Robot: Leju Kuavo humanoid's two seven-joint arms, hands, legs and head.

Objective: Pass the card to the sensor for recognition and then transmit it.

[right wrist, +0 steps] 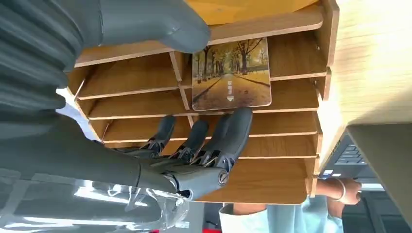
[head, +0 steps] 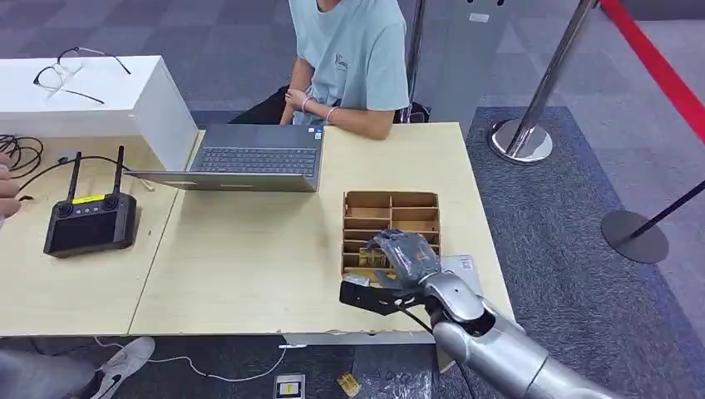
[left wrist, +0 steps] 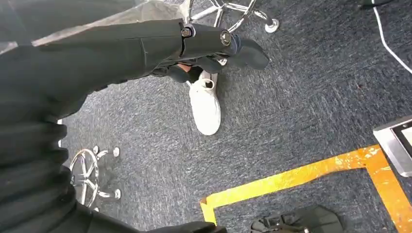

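A card printed with an autumn tree avenue stands in a slot of the wooden organizer box. My right hand reaches into that box, thumb on one side of the card and fingers on the other, spread apart, one fingertip close to the card's edge. In the head view the right hand hovers over the near end of the organizer, where a bit of the card shows. A flat white device lies beside the box. My left hand hangs over the carpet, holding nothing.
A laptop sits in front of a seated person at the far table edge. A black remote controller and cables lie at the left, behind them a white box with glasses. A stanchion base stands to the right.
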